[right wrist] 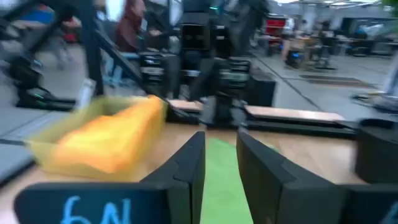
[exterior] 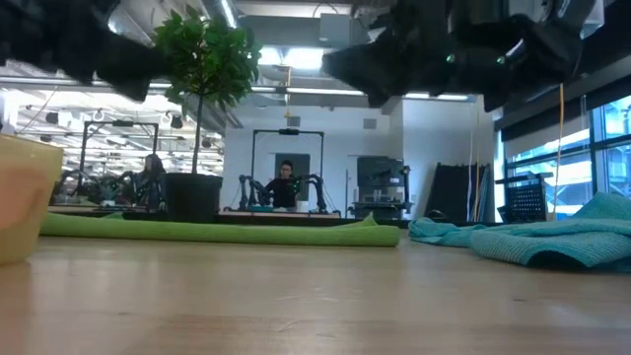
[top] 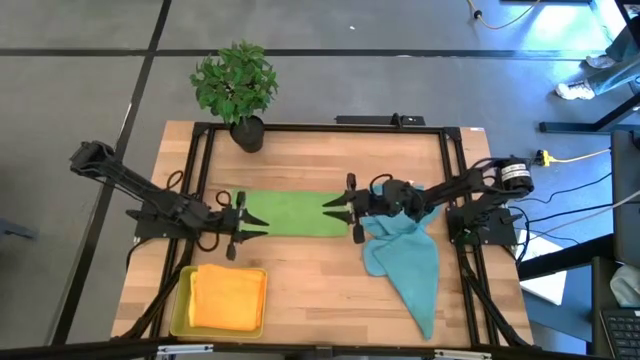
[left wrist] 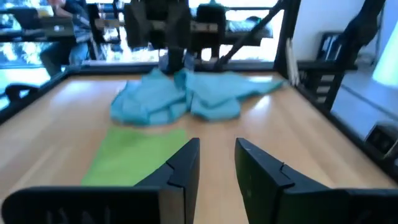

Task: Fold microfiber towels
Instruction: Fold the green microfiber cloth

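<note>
- High view: green towel [top: 290, 213], folded into a long strip, long axis running from one arm toward the other across the table [top: 320, 300]; left gripper [top: 255, 222] at one short end, right gripper [top: 335, 208] at the opposite short end, each equally near its own end; teal-blue towels [top: 408, 262] heaped loose just behind and beside the right gripper, touching the strip's end or nearly so; orange towel [top: 230, 297] in the yellow tray [top: 181, 305], off to the side of the left gripper; potted plant [top: 238, 88] well apart on the strip's far side; open wood on both long sides of the strip.
- Low view: strip flat on the table; teal-blue heap beside its end; both grippers above the surface, not touching cloth.
- Left wrist view: left fingers [left wrist: 180, 167] apart by a narrow gap, nothing between them; strip's end directly ahead and slightly to one side, heap beyond.
- Right wrist view: right fingers [right wrist: 189, 167] narrowly apart, empty; strip straight ahead between them, tray farther off.
- Judgement: the next fold turns on both short ends being reachable at once; teal-blue heap crowds the right end, left end freer.
</note>
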You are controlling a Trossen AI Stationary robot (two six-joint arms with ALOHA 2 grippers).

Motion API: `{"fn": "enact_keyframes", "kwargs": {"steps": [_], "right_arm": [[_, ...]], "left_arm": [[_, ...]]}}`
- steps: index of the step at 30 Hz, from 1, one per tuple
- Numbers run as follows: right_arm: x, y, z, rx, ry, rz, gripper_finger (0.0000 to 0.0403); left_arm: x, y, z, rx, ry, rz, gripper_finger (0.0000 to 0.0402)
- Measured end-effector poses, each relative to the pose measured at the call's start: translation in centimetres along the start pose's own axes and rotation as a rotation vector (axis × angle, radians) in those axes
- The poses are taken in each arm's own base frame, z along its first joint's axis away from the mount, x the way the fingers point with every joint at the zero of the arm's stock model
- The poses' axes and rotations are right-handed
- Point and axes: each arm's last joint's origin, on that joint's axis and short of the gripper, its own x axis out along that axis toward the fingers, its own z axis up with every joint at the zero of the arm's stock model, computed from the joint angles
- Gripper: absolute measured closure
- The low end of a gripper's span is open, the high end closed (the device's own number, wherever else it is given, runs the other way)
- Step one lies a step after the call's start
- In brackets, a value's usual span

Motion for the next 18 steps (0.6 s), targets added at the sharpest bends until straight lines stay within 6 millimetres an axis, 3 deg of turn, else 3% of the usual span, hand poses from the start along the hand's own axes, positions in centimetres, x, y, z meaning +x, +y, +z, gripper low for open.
{"fn": "enact_keyframes", "kwargs": {"steps": [7,13,18], "right_arm": [[0.4,-2.0,-0.3,0.021,0.012,0.018,0.0309],[0.4,-1.8,-1.3,0.06,0.079,0.053,0.0309],[0.5,-1.9,-0.3,-0.004,-0.021,0.044,0.0309]], "left_arm": [[-0.2,0.5,-0.6,0.029,-0.011,0.131,0.0309],[-0.2,0.7,-0.6,0.113,-0.008,0.193,0.0309],[-0.2,0.7,-0.6,0.139,-0.005,0.193,0.0309]]}}
